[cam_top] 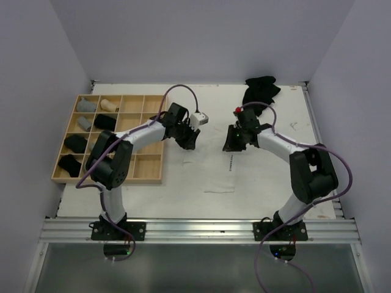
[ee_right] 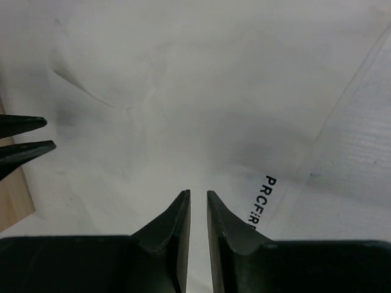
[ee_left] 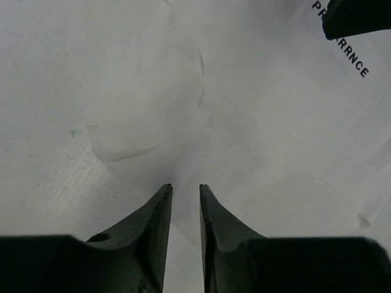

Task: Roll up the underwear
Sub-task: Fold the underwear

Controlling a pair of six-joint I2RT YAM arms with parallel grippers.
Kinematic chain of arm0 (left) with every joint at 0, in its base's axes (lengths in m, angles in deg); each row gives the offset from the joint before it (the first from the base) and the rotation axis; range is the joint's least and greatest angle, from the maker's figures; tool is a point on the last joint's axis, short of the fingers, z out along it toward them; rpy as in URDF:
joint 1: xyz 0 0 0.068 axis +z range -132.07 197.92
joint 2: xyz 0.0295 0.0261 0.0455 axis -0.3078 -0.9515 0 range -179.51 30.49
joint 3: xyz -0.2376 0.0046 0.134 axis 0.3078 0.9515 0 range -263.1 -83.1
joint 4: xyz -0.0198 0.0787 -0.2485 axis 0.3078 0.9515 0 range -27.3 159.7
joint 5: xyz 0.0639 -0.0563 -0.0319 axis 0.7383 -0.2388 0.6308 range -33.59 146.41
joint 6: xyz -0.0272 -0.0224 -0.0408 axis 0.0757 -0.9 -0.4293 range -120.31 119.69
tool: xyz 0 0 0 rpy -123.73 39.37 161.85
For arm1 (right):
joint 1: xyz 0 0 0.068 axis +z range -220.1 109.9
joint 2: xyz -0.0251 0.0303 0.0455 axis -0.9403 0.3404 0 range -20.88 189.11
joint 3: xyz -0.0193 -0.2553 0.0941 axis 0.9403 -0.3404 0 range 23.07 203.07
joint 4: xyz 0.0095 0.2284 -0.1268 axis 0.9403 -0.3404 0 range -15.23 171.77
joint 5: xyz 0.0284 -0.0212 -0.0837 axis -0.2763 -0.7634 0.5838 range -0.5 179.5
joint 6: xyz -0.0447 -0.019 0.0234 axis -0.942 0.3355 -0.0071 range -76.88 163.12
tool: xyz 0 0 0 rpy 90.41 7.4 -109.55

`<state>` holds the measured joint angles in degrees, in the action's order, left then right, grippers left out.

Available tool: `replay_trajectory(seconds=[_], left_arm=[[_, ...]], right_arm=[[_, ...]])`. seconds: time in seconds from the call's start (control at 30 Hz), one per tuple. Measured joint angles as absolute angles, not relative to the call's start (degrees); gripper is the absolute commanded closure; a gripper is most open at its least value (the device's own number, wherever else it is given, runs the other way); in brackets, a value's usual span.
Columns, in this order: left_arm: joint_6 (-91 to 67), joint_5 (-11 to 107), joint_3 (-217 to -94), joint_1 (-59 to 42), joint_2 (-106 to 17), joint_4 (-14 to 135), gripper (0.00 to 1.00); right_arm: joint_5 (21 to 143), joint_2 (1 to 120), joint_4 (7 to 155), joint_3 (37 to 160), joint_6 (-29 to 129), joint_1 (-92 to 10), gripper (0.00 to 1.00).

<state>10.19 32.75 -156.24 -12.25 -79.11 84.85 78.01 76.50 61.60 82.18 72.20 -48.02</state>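
As both jaws stand slightly apart and empty, you see the underwear (cam_top: 215, 173) flat mid-frame just below them, its waistband (cam_top: 232, 162) beside the right gripper (cam_top: 233, 146), left gripper (cam_top: 189, 143) opposite.

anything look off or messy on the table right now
Nothing spilled or damaged. A loose black underwear heap sits unrolled at the far edge, away from the wooden tray; the white underwear lies flat and a little creased in the middle.
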Motion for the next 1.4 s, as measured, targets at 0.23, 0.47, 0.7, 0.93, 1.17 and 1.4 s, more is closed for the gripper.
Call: replay_trajectory(seconds=[0.23, 0.47, 0.7, 0.93, 1.17, 1.4], left_arm=[[14.2, 32.5, -168.3, -12.0, -79.4, 84.9, 0.54], [16.0, 31.0, -180.1, -11.6, -88.8, 84.7, 0.52], [15.7, 30.9, -184.5, -10.7, -97.2, 87.5, 0.56], [15.8, 31.2, -179.5, -7.5, -97.0, 88.7, 0.56], [15.9, 30.5, -178.9, -6.5, -96.8, 89.0, 0.54], [16.0, 29.6, -181.4, -7.2, -97.0, 90.1, 0.54]], right_arm=[[78.0, 75.7, 61.9, 91.1, 69.5, -55.7, 0.6], [78.8, 86.5, 61.8, 101.7, 64.5, -58.3, 0.57], [78.7, 94.9, 59.1, 105.5, 58.5, -57.7, 0.58], [77.9, 98.0, 57.6, 108.6, 52.7, -57.7, 0.62], [76.5, 99.0, 56.9, 108.9, 49.5, -57.7, 0.62], [76.3, 99.0, 56.4, 108.9, 47.0, -57.4, 0.62]])
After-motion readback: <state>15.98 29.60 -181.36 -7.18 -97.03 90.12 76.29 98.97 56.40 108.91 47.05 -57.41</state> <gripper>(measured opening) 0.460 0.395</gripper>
